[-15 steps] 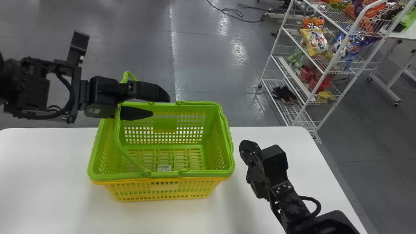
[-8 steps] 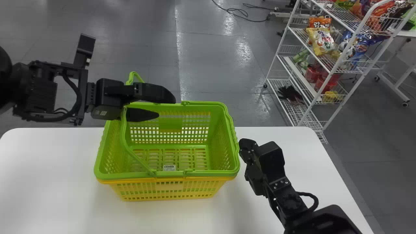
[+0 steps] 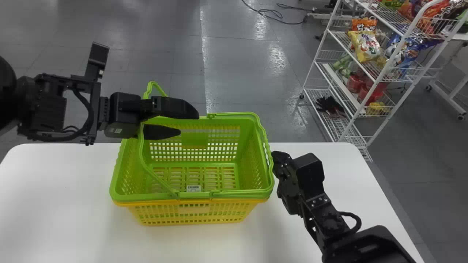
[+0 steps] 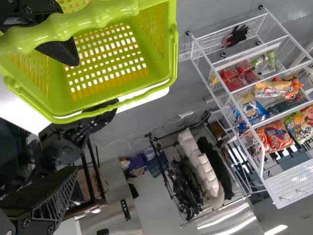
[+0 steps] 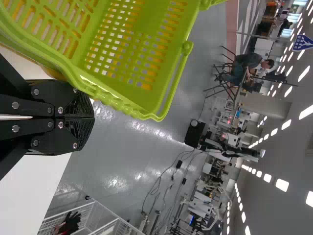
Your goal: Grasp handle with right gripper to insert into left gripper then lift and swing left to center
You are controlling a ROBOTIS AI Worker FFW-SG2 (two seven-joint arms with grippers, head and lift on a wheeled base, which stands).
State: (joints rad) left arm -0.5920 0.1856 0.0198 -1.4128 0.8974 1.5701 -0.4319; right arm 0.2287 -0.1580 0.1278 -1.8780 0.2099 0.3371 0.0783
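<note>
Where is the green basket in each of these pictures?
Head view: the green basket is around the middle, nested in a yellow basket.
Left wrist view: close by the left gripper.
Right wrist view: just beside the right gripper.
Shared landmark: the white wire rack.

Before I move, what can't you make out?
- Raised handle: head view, one stretch hidden behind the left gripper.
- Jaw-handle contact: left wrist view, handle covers part of one jaw.
- Inside of yellow basket: head view, green basket covers it.
- Label print: head view, too small.
</note>
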